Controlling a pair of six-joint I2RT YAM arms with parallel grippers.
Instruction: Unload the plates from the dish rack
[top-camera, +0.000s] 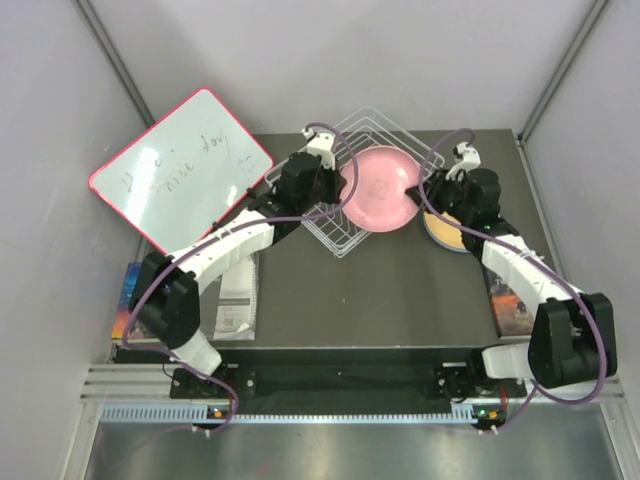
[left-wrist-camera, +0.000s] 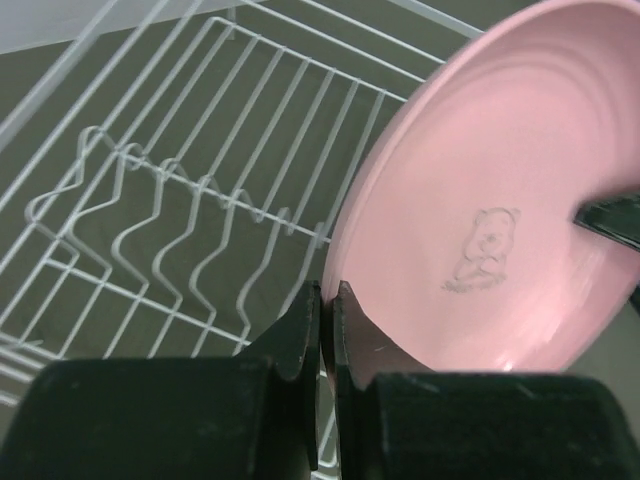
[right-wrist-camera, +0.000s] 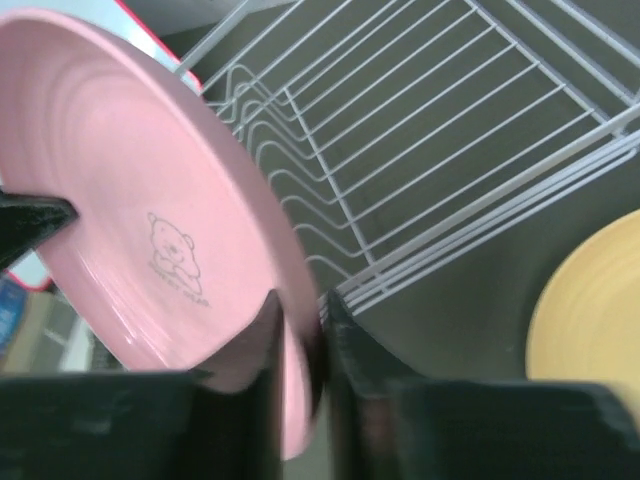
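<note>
The pink plate (top-camera: 378, 188) with a bear print is held tilted over the right part of the white wire dish rack (top-camera: 345, 225). My left gripper (top-camera: 334, 186) is shut on its left rim, seen close in the left wrist view (left-wrist-camera: 327, 298). My right gripper (top-camera: 424, 190) clamps the opposite rim (right-wrist-camera: 302, 312). The plate fills the right part of the left wrist view (left-wrist-camera: 500, 190) and the left part of the right wrist view (right-wrist-camera: 130, 200). The rack's divider wires (left-wrist-camera: 170, 215) hold nothing. An orange plate (top-camera: 443, 231) lies on the table right of the rack, under the right arm, also in the right wrist view (right-wrist-camera: 590, 320). The lilac plate is out of view.
A red-framed whiteboard (top-camera: 180, 170) leans at the back left. Printed sheets (top-camera: 238, 290) and a blue book (top-camera: 128, 300) lie at the left. A colourful book (top-camera: 508, 298) lies at the right table edge. Grey walls enclose the table.
</note>
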